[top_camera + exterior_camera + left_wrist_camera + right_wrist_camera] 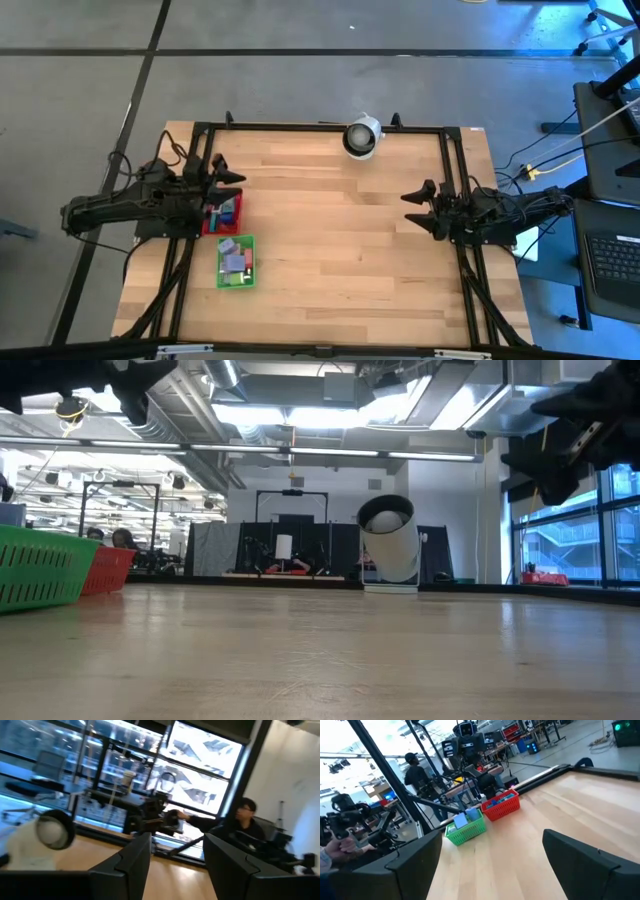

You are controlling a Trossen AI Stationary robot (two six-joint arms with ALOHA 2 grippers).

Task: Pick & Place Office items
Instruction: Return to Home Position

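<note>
Office items [236,258] lie in the trays [219,268] just beside my open left claw [229,171]; my right claw [418,207], open too, hangs well apart.

Wooden table [340,230] bears red tray [208,228], green tray [236,285] seemingly touching it, and white round object [362,138].

A robotics lab, no doubt about it, set in a big open industrial hall. The wooden table [330,250] sits inside a black metal frame [290,126] on a bare grey concrete floor [300,80]. Look past the table's far edge and there's a second framed robot rig [292,535]. Above the table, exposed ducts [225,380] and ceiling lights [250,412]. Off the table's right side sits a laptop [612,262]. Beyond the table, a person [247,822] sits at a workstation, with tall windows [560,550] nearby.
</note>
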